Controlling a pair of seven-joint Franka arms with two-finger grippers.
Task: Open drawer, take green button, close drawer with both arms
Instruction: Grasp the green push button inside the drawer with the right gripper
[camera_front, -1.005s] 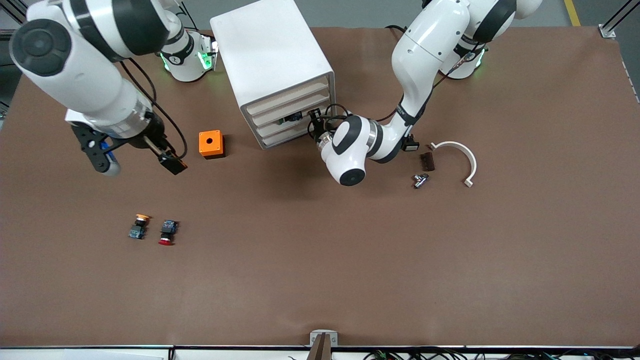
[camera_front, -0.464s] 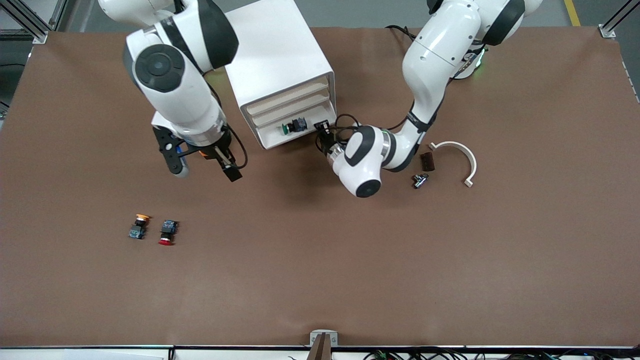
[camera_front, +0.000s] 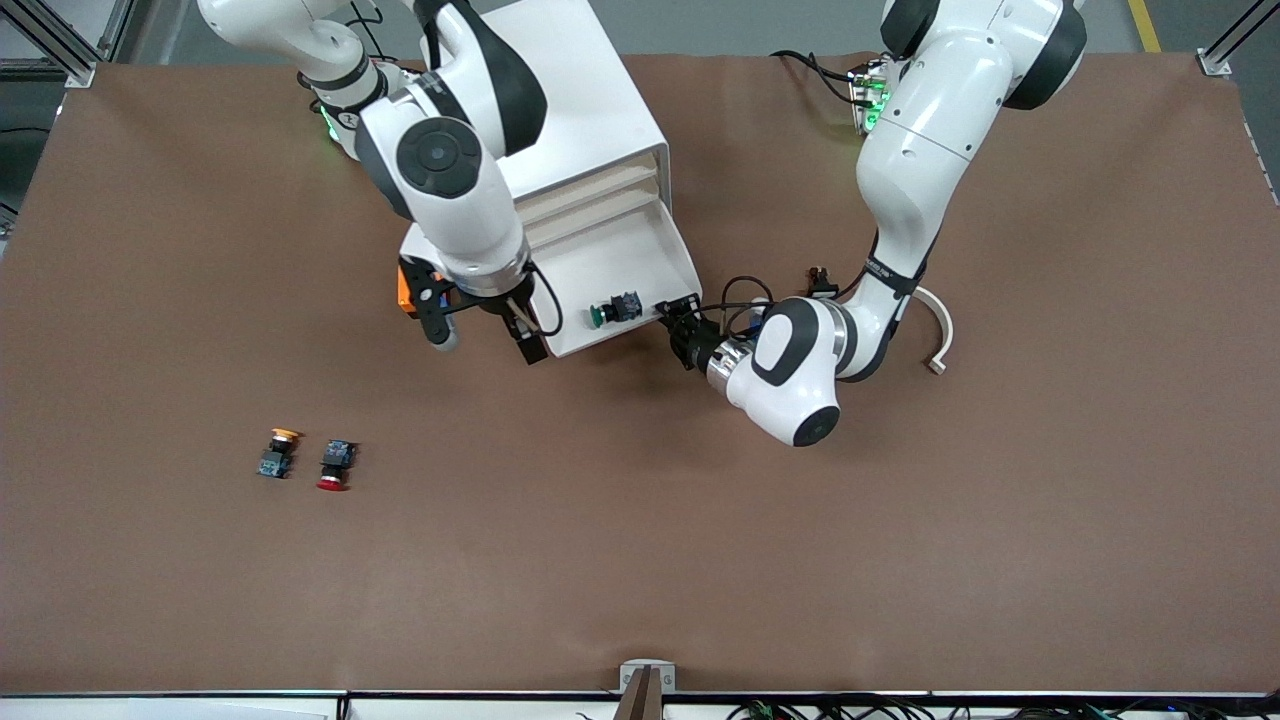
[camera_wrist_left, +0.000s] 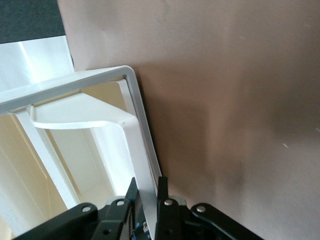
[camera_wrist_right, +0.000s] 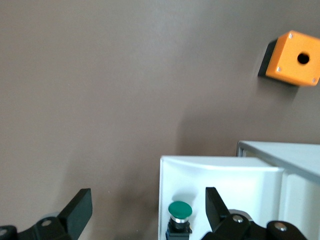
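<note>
Orange-capped button and red-capped button lie side by side on the brown table, toward the right arm's end, well apart from the cabinet and nearer the front camera

Orange box with a round hole in its top: mostly hidden by the right wrist in the front view, only an orange sliver shows; clear in the right wrist view, beside the drawer

Right claw hangs over the drawer's outer corner at the right arm's end, fingers spread wide, holding nothing. In the right wrist view one fingertip is over bare table, the other over the tray

White cabinet partly covered by the right arm. Drawer, third of the slats, stands pulled well out; its white tray floor is in view

Green-capped button lies on its side in the tray, near the front edge, cap pointing toward the right arm's end. In the right wrist view its body is cut off by the frame edge

Left claw is at the drawer's front corner at the left arm's end, fingers closed on the thin white drawer wall, per the left wrist view

White curved bracket lies on the table beside the left forearm, partly hidden by it
</note>
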